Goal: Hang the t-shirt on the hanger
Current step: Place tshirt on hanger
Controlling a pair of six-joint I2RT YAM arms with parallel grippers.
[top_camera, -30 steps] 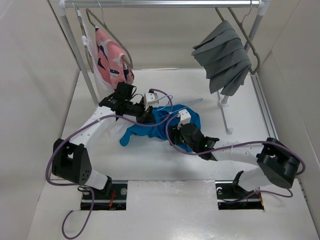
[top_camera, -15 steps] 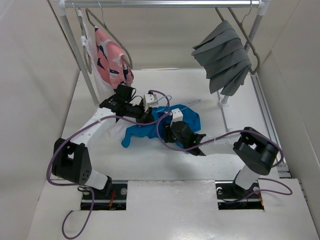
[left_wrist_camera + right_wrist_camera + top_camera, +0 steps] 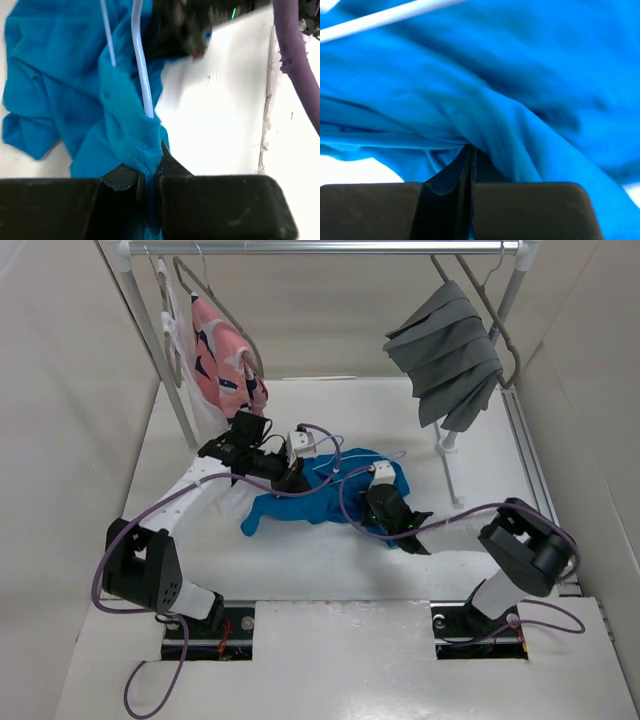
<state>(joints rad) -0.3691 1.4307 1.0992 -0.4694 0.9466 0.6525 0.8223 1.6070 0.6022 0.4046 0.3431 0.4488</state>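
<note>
Left hand: I see it clamped shut on a bunched fold of the t-shirt. The cloth is squeezed between the two fingers.
Right hand: pressed shut, fingertips together. Creases of t-shirt gather into the tips, so I read it as a pinch on the cloth.
T-shirt: crumpled on the tabletop in the middle of the scene. The left hand is at its upper edge, left of the middle, and the right hand at its right side.
Hanger: the pale wire runs down into the very fold my left hand grips. A second, thinner strand lies beside it on the cloth.
Top view alone: it gives me both arms reaching in from either side. It also shows a rail at the back with a pink garment on the left and a grey garment on the right. The hanger is too thin there for me to trace.
Left wrist view alone: it shows where wire meets cloth, and the dark body of the right hand beyond the t-shirt.
Right wrist view alone: blue cloth fills it, with one strand of hanger crossing the top left, well apart from the fingertips.
</note>
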